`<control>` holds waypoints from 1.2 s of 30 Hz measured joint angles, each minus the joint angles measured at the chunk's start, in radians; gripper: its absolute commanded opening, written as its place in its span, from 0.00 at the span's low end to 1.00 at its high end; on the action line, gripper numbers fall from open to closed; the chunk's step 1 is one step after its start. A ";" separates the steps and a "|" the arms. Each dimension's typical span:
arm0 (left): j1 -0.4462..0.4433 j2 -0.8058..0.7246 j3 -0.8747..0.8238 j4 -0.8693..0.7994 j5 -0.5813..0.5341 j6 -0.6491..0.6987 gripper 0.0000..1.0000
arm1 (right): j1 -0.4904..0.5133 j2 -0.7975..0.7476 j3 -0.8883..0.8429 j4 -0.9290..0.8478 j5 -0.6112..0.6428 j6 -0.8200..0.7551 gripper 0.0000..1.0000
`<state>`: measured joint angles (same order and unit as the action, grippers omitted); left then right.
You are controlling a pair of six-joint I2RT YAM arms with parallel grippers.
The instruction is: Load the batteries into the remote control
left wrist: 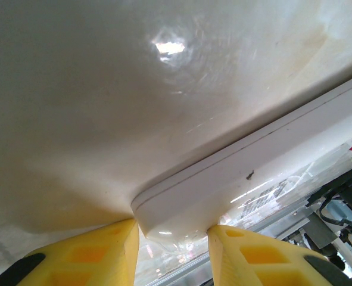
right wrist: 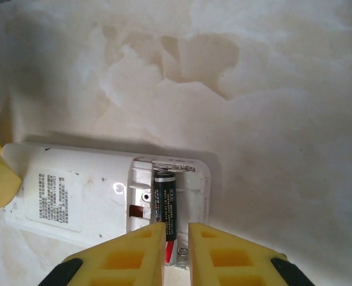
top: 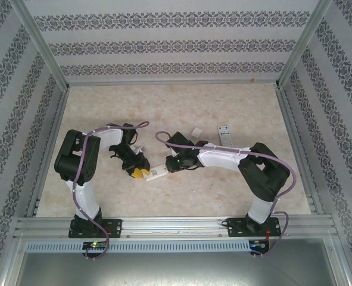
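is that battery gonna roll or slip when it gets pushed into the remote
Probably little rolling: the battery is a round cylinder, but it lies within the remote's open compartment, whose walls should check it. Its glossy wrap looks slippery. It looks rigid, so a push should slide it, not bend it.

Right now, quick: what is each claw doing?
Left gripper: closed on the end of the remote control.
Right gripper: narrow gap over the battery seated in the remote control; grip cannot be told.

black-and-white arms (top: 220, 158), purple cables (top: 80, 205), yellow hollowed fingers (right wrist: 235, 256)
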<state>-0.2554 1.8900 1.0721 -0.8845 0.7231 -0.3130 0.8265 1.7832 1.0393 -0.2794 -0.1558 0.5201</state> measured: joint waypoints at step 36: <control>0.000 0.032 0.038 -0.039 0.000 0.000 0.36 | 0.075 0.024 0.003 0.017 0.110 0.118 0.09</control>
<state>-0.2554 1.9224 1.1099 -0.9234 0.7235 -0.3134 0.9012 1.8072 1.0428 -0.2623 -0.0460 0.6384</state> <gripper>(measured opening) 0.368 0.091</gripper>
